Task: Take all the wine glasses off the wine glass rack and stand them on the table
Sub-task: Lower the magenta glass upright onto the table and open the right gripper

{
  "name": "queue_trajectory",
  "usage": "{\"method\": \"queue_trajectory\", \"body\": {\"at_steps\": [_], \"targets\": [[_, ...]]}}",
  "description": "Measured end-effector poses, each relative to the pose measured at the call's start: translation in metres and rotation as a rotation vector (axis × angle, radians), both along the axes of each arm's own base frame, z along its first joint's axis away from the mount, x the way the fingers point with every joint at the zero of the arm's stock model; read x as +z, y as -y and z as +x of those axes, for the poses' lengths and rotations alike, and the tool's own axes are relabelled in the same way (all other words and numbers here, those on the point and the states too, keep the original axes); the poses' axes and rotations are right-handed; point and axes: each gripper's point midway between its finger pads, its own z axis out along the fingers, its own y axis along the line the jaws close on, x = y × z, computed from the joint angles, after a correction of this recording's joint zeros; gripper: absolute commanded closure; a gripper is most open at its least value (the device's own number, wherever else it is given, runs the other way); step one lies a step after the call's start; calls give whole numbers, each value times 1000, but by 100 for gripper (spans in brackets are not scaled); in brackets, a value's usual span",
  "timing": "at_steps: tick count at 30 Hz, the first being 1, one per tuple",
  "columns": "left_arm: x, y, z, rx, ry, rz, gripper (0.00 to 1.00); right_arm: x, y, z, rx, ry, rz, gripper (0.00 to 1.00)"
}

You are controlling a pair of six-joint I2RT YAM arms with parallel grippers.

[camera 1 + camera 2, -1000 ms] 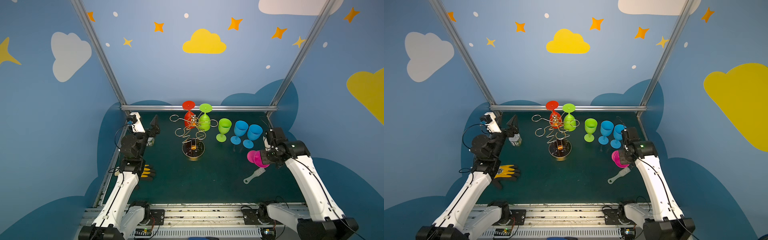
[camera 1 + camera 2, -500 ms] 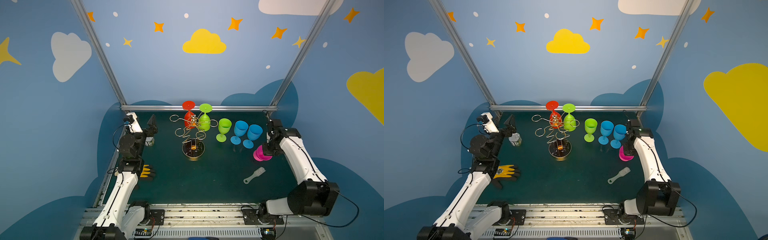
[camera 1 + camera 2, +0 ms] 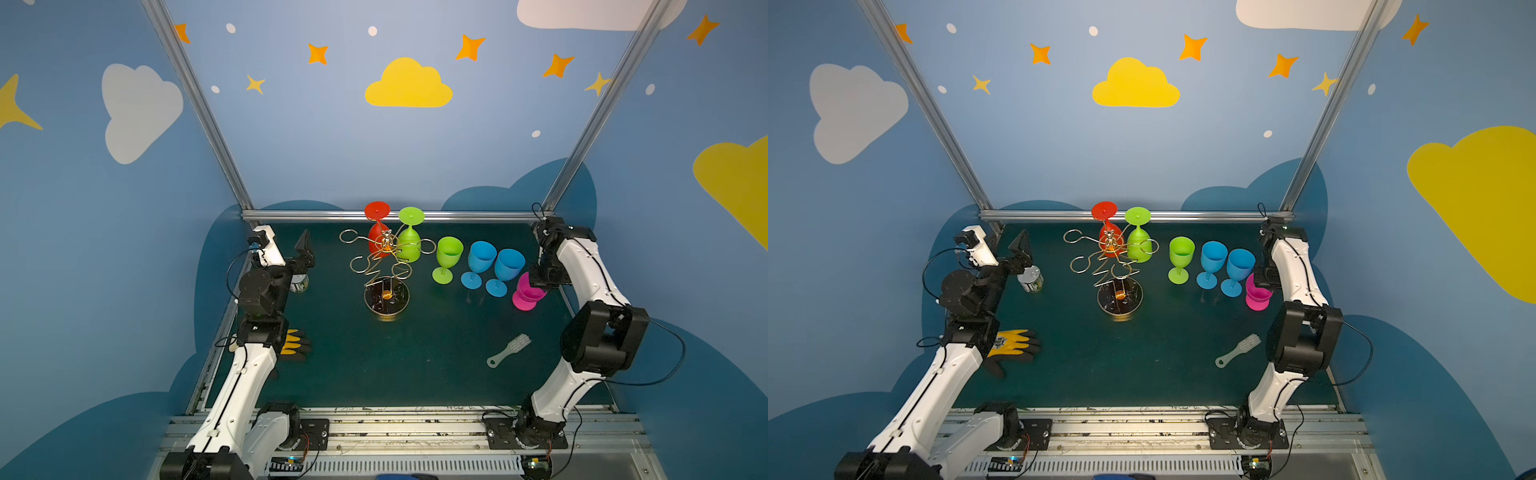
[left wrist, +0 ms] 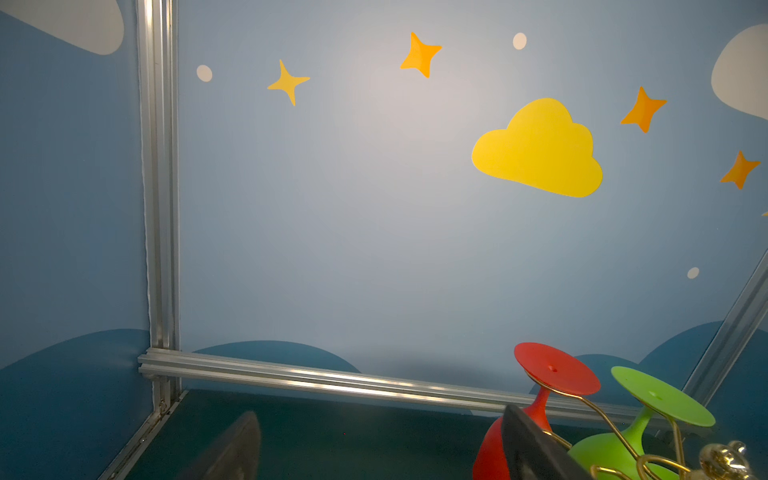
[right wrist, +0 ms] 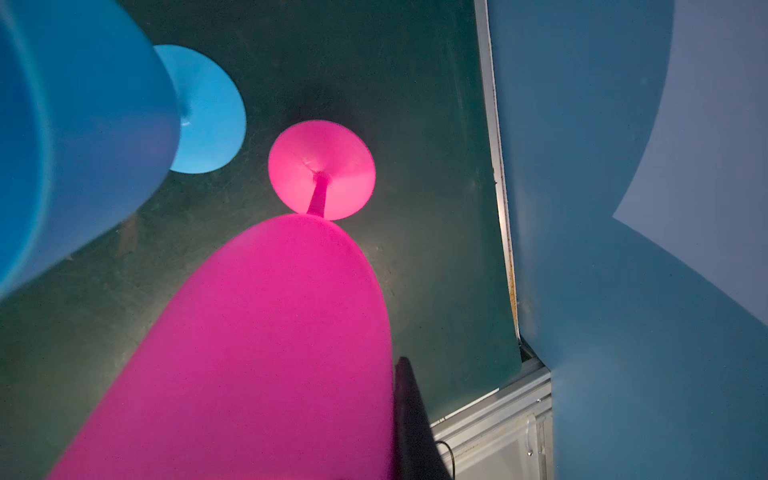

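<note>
clamping the pink glass [image 5: 257, 353], right pincer [image 3: 540, 284]; stem [image 5: 318, 197] seen only wrist-side; left pincer [image 3: 305, 254] wide.

Light comes from overhead, even and fairly bright, pooling as a pale patch on the back wall [image 4: 395, 104] and dimming toward the side panels [image 3: 104, 249]. The green mat [image 3: 374, 365] stays dark, with only faint, short shadows on it. Both top views look crisp. The rear rail [image 4: 332, 380] carries streaks of glare. Close to the lens, the pink glass [image 5: 257, 353] glows, soft and grainy, and the blue glass [image 5: 75, 124] is blurred
</note>
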Motion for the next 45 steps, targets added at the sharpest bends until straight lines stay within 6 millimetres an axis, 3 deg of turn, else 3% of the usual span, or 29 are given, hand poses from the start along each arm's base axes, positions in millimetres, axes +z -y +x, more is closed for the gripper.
{"method": "queue_trajectory", "body": {"at_steps": [2, 9, 16, 19, 28, 38, 45], "targets": [[0, 0, 0, 0, 0, 1, 11, -7, 1, 2, -14, -23, 2, 98], [0, -1, 0, 3, -1, 4, 10, -7, -3, 0, -39, -20, 53, 71], [-2, -2, 1, 5, -6, 4, 10, -4, -5, 3, -63, 21, 117, 59], [-2, -2, 1, 7, -6, 3, 9, 10, -3, 4, -73, 87, 143, 56], [-3, -4, 2, 12, -10, -9, 9, 85, -6, -10, -86, 391, 204, 50], [-6, -8, 4, 9, -62, -60, 10, 119, -57, -45, 44, 814, 385, 45], [36, 17, 28, -156, -149, -123, 17, 155, -113, -56, 230, 1006, 556, 45]]}}
